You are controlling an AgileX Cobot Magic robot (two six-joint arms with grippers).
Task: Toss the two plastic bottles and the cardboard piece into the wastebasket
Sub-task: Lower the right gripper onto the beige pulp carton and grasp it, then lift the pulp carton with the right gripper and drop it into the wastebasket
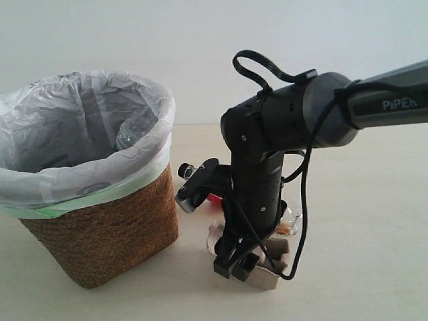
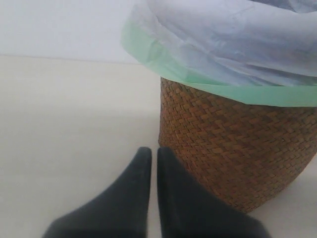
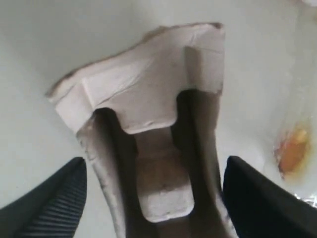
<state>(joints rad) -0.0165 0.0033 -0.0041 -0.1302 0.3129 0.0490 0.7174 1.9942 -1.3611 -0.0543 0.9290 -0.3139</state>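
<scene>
The brown wicker wastebasket (image 1: 107, 227) with its white-green bag stands at the left, and a clear plastic bottle (image 1: 130, 136) lies inside it, label hidden. The beige cardboard piece (image 1: 267, 271) lies on the table beside the basket. My right gripper (image 1: 237, 264) is lowered over it and open, one finger on each side of the cardboard piece (image 3: 148, 89), without gripping it. Behind that arm lies the bottle with the red label (image 1: 215, 198), mostly hidden. My left gripper (image 2: 150, 151) is shut and empty, raised beside the wastebasket (image 2: 237, 148).
The pale table (image 1: 374, 221) stretches away to the right of the arm. The right arm's black cable (image 1: 302, 221) hangs down beside the cardboard. A clear, orange-tinted part of the bottle (image 3: 292, 151) shows close to one right finger.
</scene>
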